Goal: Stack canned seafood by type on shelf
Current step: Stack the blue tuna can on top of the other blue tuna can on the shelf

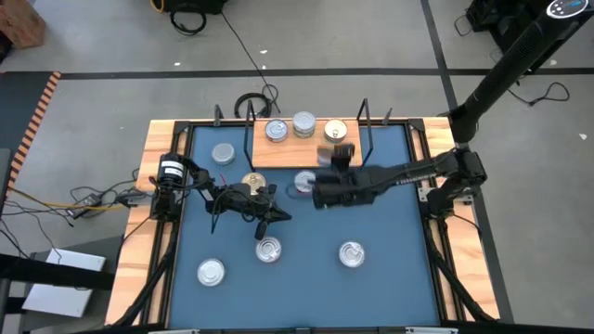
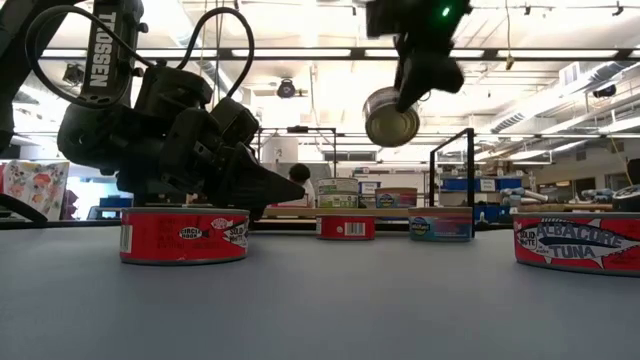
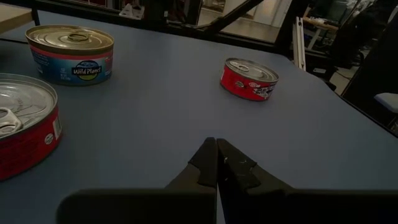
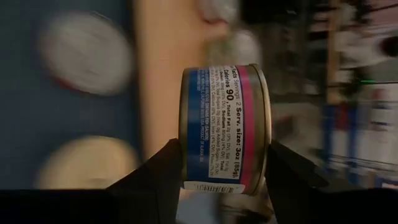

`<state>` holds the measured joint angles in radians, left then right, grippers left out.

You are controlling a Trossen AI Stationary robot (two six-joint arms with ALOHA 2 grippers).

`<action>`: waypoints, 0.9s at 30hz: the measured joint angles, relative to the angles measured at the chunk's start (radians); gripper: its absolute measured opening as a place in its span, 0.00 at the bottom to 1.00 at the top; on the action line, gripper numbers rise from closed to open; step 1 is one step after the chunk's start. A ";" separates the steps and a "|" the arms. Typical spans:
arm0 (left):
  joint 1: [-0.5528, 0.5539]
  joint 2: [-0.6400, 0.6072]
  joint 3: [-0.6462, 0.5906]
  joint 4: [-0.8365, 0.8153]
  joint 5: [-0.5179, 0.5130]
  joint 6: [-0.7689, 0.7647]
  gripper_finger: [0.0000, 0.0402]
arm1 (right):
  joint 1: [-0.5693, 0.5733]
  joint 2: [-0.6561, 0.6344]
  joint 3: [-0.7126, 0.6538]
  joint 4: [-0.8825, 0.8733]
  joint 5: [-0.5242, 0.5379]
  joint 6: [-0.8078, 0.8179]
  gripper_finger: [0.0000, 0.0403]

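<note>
Right wrist view: the right end effector is clamped on a blue-and-pink labelled tin, lifted clear of the desk.
From above, this tin sits over the shelf (four tins already on its board); the left end effector, fingers pressed together, rests low beside a red tin.

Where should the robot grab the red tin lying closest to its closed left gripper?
Probably by its low round side wall, coming straight down from above with the fingers either side. The red tin lies flat on the blue table, lid up, with open space around it. The left gripper is shut and would have to open first.
</note>
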<state>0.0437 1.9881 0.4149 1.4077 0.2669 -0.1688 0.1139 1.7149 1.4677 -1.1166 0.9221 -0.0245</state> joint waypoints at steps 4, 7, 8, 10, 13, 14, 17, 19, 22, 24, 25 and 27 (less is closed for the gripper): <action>0.000 0.000 0.000 0.000 0.000 0.003 0.01 | -0.122 0.000 0.000 0.075 0.065 -0.166 0.47; 0.000 0.000 0.000 0.000 0.000 0.004 0.01 | -0.212 0.000 0.000 0.164 0.046 -0.292 0.47; 0.000 0.000 0.000 0.000 0.000 0.004 0.01 | -0.239 0.000 -0.006 0.205 0.042 -0.344 0.47; 0.000 0.000 0.000 0.000 0.000 0.004 0.01 | -0.287 0.000 -0.029 0.298 0.035 -0.467 0.47; 0.000 0.000 0.000 0.000 0.000 0.005 0.01 | -0.345 0.000 -0.072 0.403 -0.001 -0.615 0.47; 0.000 0.000 0.000 0.000 0.000 0.005 0.01 | -0.360 0.000 -0.090 0.440 -0.012 -0.649 0.47; 0.000 0.000 0.000 0.000 0.000 0.006 0.01 | -0.395 0.002 -0.147 0.522 -0.015 -0.723 0.47; 0.000 0.000 0.000 0.000 0.000 0.007 0.01 | -0.413 0.002 -0.175 0.548 -0.022 -0.742 0.47; 0.000 0.000 0.000 0.000 0.000 0.007 0.01 | -0.430 0.002 -0.213 0.586 -0.027 -0.746 0.47; 0.000 0.000 0.000 0.000 0.000 0.007 0.01 | -0.435 0.002 -0.233 0.603 -0.028 -0.747 0.47; 0.000 0.000 0.000 0.000 0.000 0.007 0.01 | -0.437 0.002 -0.241 0.620 -0.029 -0.749 0.47; 0.000 0.000 0.000 0.000 0.000 0.007 0.01 | -0.443 0.002 -0.257 0.647 -0.034 -0.759 0.47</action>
<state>0.0438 1.9881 0.4149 1.4078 0.2668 -0.1616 -0.3294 1.7164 1.2103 -0.4697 0.8884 -0.7839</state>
